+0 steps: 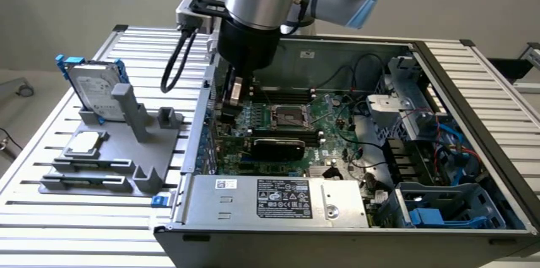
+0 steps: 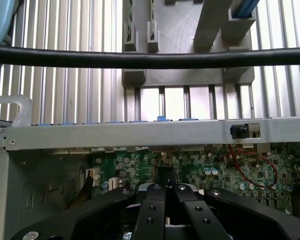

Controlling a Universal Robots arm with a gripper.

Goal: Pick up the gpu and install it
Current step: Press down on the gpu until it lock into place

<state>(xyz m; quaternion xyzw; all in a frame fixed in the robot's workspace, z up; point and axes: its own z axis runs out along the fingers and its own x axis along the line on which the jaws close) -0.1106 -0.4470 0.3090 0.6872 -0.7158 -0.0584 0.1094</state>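
The arm is seen lowered into the open computer case [image 1: 472,78], its gripper [image 2: 166,191] positioned over the green motherboard [image 1: 287,119] near the case wall at the exterior view's left. In the wrist view the black fingers [image 2: 152,210] are observed drawn together, with nothing seen between them. The gpu [image 1: 279,148] is noted seated on the motherboard, black shroud outward, just below the processor socket [image 1: 287,115] and apart from the gripper. A grey fixture [image 1: 118,148] stands on the slatted table [image 1: 50,205] beside the case, a silver hard drive [image 1: 91,88] in a blue frame held upright in it.
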